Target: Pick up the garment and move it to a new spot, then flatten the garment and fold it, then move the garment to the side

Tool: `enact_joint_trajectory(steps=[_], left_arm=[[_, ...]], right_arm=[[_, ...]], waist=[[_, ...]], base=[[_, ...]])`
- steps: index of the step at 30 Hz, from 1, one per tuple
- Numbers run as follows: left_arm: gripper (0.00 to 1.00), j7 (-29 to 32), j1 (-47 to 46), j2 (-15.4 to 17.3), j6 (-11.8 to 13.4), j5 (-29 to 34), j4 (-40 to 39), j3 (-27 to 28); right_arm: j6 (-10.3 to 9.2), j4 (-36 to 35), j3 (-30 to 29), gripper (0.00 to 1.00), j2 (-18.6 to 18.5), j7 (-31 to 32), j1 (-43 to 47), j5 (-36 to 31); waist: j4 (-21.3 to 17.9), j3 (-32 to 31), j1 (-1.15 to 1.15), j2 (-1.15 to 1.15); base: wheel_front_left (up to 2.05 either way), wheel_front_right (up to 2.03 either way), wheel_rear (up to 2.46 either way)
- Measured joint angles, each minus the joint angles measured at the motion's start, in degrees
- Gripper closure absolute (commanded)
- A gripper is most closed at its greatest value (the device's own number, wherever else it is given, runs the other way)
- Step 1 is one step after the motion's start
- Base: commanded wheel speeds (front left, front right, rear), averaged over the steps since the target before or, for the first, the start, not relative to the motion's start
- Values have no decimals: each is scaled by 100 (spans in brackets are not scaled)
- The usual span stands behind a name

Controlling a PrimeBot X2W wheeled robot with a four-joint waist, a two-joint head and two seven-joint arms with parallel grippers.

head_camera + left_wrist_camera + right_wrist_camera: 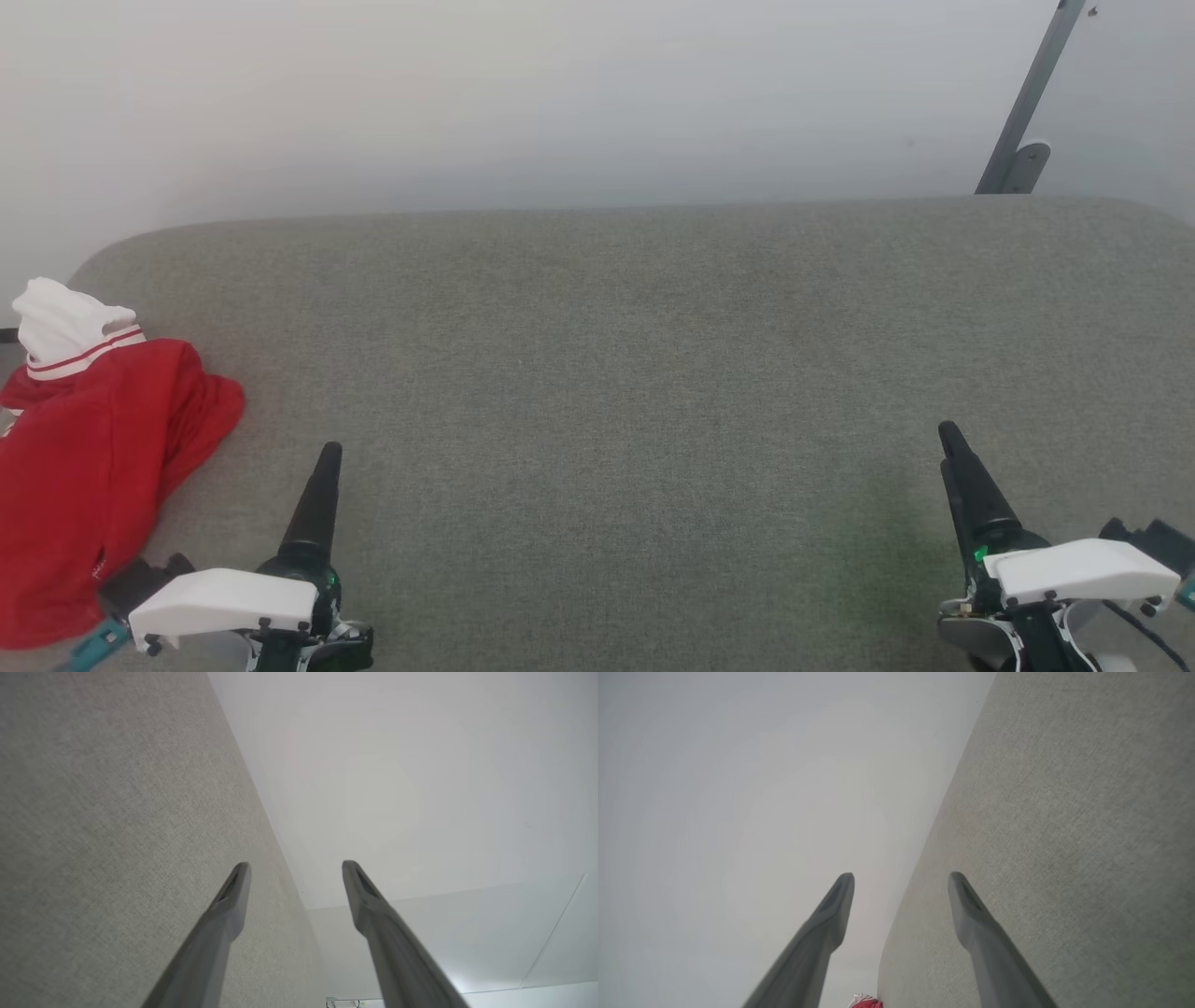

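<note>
My left tool (pixel 295 870) and right tool (pixel 901 879) released, I aim for a thick fold of the garment (pixel 103 448) at nine o'clock.

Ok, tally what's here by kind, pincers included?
table: 1, grey fabric top
garment: 1, red and white, crumpled at its left edge
pincers: 2, left pincer and right pincer, both open
strut: 1, grey, against the wall
Total: 5
</note>
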Motion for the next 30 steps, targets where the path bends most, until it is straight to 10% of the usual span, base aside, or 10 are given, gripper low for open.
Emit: enact_joint_trajectory(steps=[30], left_arm=[[0, -602, 0, 541, 392, 3238, -131, -98]], right_arm=[[0, -36, -19, 0, -241, -142, -247, -3032]], waist=[[-34, -73, 0, 0]], base=[[0, 0, 0]])
